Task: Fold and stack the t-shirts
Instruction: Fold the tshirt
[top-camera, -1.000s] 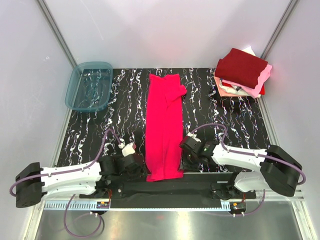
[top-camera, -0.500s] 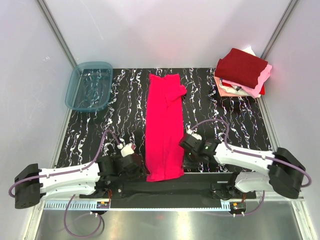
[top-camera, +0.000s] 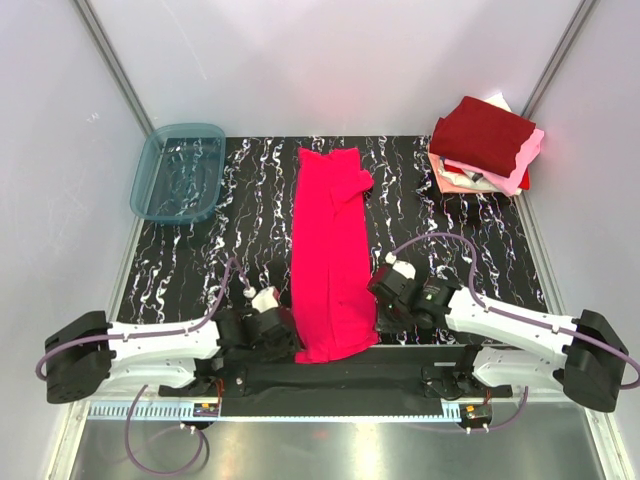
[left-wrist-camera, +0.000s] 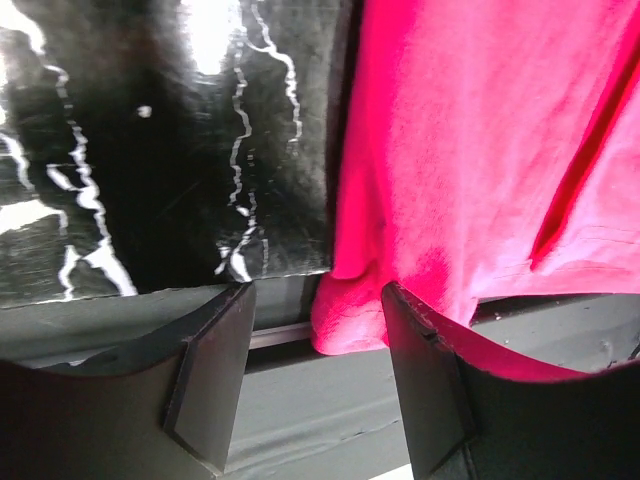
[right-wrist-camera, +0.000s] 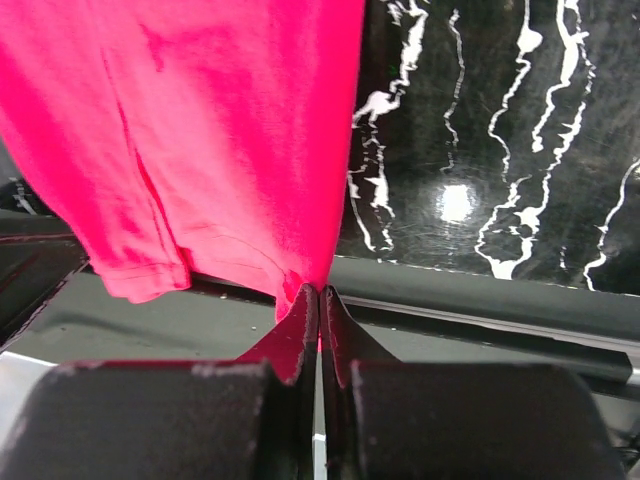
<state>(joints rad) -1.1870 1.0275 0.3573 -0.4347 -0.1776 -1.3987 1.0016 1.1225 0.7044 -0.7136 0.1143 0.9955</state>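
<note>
A bright pinkish-red t-shirt (top-camera: 330, 240), folded into a long strip, lies down the middle of the table, its near hem at the front edge. My right gripper (right-wrist-camera: 320, 298) is shut on the hem's right corner (right-wrist-camera: 300, 285), at the shirt's near right (top-camera: 377, 318). My left gripper (left-wrist-camera: 320, 345) stands open around the hem's left corner (left-wrist-camera: 350, 320), which droops over the table edge between the fingers (left-wrist-camera: 215, 370) without being pinched; in the top view this gripper (top-camera: 288, 338) is at the shirt's near left. A stack of folded t-shirts (top-camera: 485, 140), dark maroon on top, sits at the back right.
A translucent blue-grey tub (top-camera: 180, 172) stands at the back left. The black marbled table (top-camera: 240, 230) ends just in front of both grippers at a grey rail (left-wrist-camera: 300, 420). White walls enclose the sides and back.
My right gripper has shut on the hem's right corner and drawn it slightly to the right. My left arm has dipped slightly, with its open jaws around the left corner.
</note>
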